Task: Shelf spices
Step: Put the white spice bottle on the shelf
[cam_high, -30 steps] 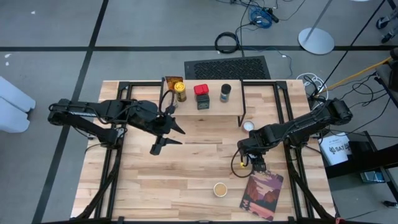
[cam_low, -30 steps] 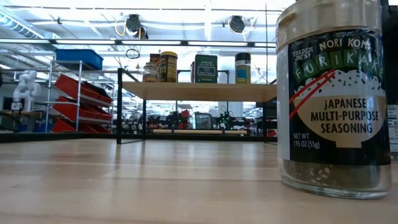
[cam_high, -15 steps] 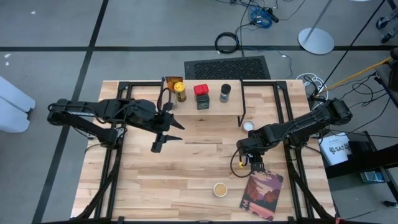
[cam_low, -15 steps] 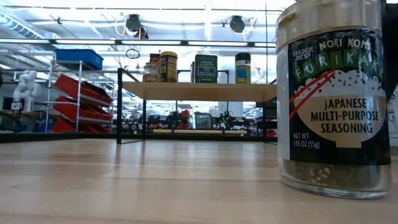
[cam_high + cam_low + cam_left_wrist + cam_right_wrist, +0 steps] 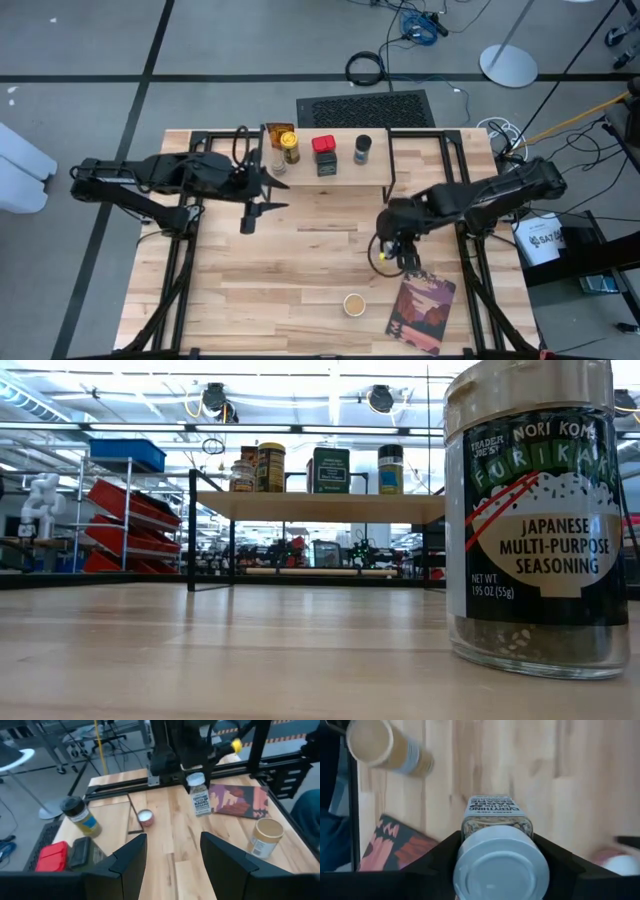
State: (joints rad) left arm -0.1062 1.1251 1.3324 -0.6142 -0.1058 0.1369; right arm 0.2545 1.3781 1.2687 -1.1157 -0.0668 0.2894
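Note:
My right gripper [image 5: 398,250] is shut on a white-capped spice jar [image 5: 497,820] at the table's right middle, just far of the book. My left gripper [image 5: 250,212] hovers open and empty near the shelf's left end. The shelf [image 5: 325,170] stands at the table's far middle on thin black legs. On its plank stand a yellow-topped jar [image 5: 289,148], a red-topped tin [image 5: 323,150] and a black-topped jar [image 5: 362,148]. A white-lidded jar [image 5: 399,203] and a tan-topped jar [image 5: 354,304] stand on the table. My right gripper pinches the jar's sides just below the white cap [image 5: 468,831] between its two fingers [image 5: 437,857]. It comes from above, pointing steeply down. The jar hangs upright below the fingers, lifted clear of the table in the left wrist view [image 5: 198,795].
A flat reddish picture-covered book [image 5: 420,312] lies at the near right. A furikake seasoning jar [image 5: 540,520] stands right before the low camera. Black frame rails [image 5: 180,280] run along both table sides. Bare planks lie between the shelf and the near edge.
My right gripper has risen with the white-capped jar, which is lifted off the table, and has shifted a little toward the table's left. My left gripper has drawn back slightly toward the left edge and risen.

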